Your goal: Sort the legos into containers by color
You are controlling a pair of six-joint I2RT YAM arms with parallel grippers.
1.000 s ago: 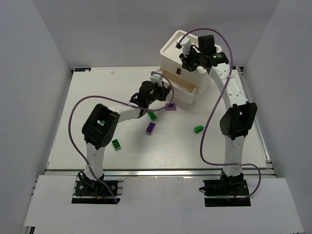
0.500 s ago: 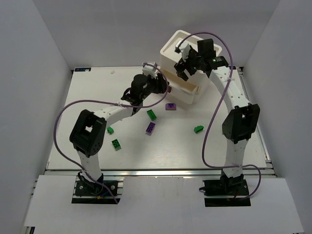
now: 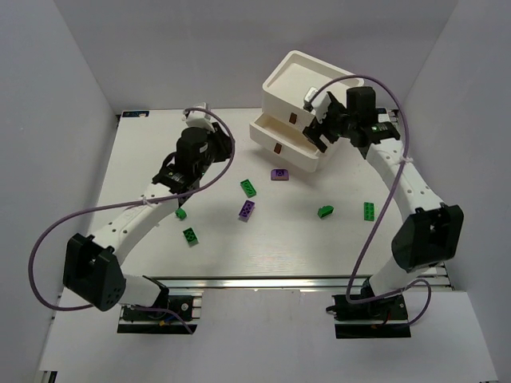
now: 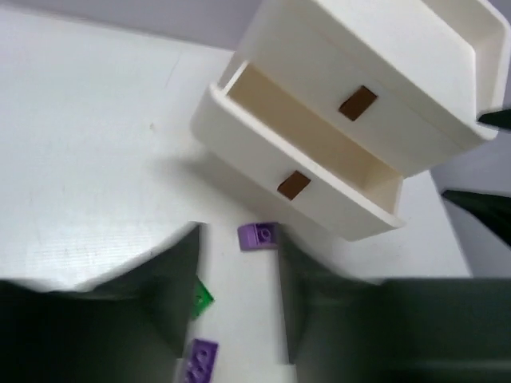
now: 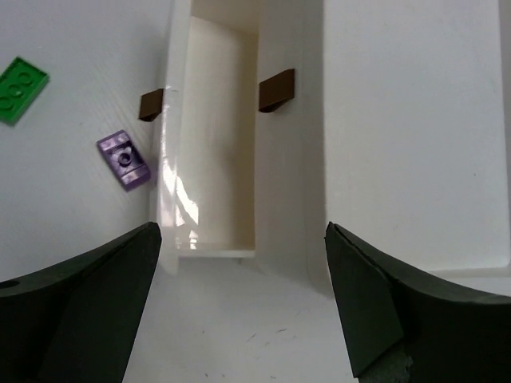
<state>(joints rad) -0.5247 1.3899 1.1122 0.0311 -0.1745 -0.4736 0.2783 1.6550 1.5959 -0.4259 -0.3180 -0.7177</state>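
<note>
1. Both arms have moved in the last second. Your left gripper point(image 4: 238, 244) has pulled back from the cabinet to the left part of the table point(image 3: 144, 167), and your right gripper point(image 5: 242, 228) has come off the top of the cabinet to its front right corner.
2. Your left fingers point(image 4: 172, 311) stand a little apart and grip nothing. They point at the cabinet from a little way off.
3. Your right fingers point(image 5: 88, 311) are spread wide and also empty. They hang just in front of the cabinet.
4. The lower drawer of the white cabinet is pulled out from under the upper one, so that its inside lies open. Each shows a brown mark on the side facing you.
5. All the legos you can see lie loose on the table:
   - one purple lego point(image 3: 279, 174) just in front of the lower drawer
   - a second purple lego point(image 3: 247, 210) nearer you
   - a green lego point(image 3: 249, 187) between those two
   - two green bricks point(image 3: 180, 213) point(image 3: 191, 235) near your left forearm
   - two more green ones point(image 3: 326, 211) point(image 3: 369, 209) beside your right arm
</note>
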